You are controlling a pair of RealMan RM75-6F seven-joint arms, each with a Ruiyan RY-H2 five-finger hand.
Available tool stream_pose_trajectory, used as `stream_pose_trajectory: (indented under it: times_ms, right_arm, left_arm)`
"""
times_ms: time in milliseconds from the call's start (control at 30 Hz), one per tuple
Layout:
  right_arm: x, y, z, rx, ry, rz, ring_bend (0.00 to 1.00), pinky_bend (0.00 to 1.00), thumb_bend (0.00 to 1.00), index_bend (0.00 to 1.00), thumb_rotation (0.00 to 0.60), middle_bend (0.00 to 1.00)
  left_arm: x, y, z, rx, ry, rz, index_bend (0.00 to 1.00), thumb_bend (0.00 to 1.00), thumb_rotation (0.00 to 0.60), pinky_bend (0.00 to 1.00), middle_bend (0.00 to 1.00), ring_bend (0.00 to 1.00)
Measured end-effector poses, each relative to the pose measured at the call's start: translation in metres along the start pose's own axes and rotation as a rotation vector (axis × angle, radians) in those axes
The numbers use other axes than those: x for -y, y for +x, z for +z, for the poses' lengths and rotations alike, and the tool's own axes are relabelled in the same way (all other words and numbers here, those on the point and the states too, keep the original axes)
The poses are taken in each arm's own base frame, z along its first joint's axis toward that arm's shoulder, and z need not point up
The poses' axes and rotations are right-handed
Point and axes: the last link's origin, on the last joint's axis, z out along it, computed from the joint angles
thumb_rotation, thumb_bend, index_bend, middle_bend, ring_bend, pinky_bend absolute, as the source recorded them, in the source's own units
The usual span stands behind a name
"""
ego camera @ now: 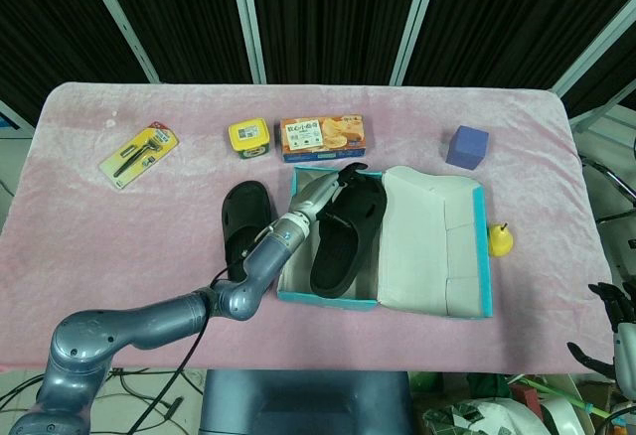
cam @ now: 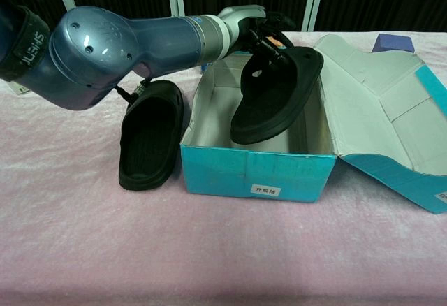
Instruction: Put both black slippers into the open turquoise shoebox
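Head view: our left hand [ego camera: 320, 191] grips the far end of one black slipper [ego camera: 343, 234], which slants inside the turquoise shoebox [ego camera: 328, 299], long axis running far-right to near-left, heel toward the near wall. The second slipper [ego camera: 238, 226] lies on the table [ego camera: 119, 246] just left of the box, parallel to its left wall. Right hand [ego camera: 616, 331] off the table's near right corner; its grasp we cannot tell. Chest view: held slipper [cam: 274, 96] tilted, toe raised above the rim, room below it; the other slipper [cam: 149, 135] is nearest our left hand [cam: 260, 28].
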Motion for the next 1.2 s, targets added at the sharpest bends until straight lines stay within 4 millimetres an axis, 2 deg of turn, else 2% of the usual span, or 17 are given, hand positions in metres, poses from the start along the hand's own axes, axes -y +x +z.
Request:
stream_pose_trajectory:
  times_ms: [133,367,500,633,1200]
  right_arm:
    - [0.0,0.0,0.0,0.0,0.001,0.004,0.08,0.2,0.01,0.22,0.6,0.17]
    - [0.0,0.0,-0.001,-0.003,0.002,0.008,0.08,0.2,0.01,0.22,0.6,0.17]
    - [0.0,0.0,-0.002,-0.003,0.002,0.01,0.08,0.2,0.01,0.22,0.6,0.17]
    - [0.0,0.0,-0.002,-0.003,0.002,0.011,0.08,0.2,0.01,0.22,0.6,0.17]
    - [0.001,0.001,-0.002,-0.006,0.008,0.012,0.08,0.2,0.01,0.22,0.6,0.17]
  left_arm:
    - [-0.001,-0.005,-0.003,0.012,-0.011,0.011,0.0,0.0,0.6,0.13,0.12,0.08]
    - [0.0,-0.014,-0.005,0.044,-0.004,-0.03,0.0,0.0,0.6,0.11,0.06,0.04]
    - [0.0,-0.02,-0.006,0.075,0.003,-0.049,0.0,0.0,0.6,0.05,0.0,0.0]
    - [-0.001,-0.024,-0.008,0.107,0.009,-0.084,0.0,0.0,0.6,0.0,0.0,0.0]
    - [0.005,0.001,-0.031,0.117,-0.02,-0.063,0.0,0.0,0.6,0.0,0.0,0.0]
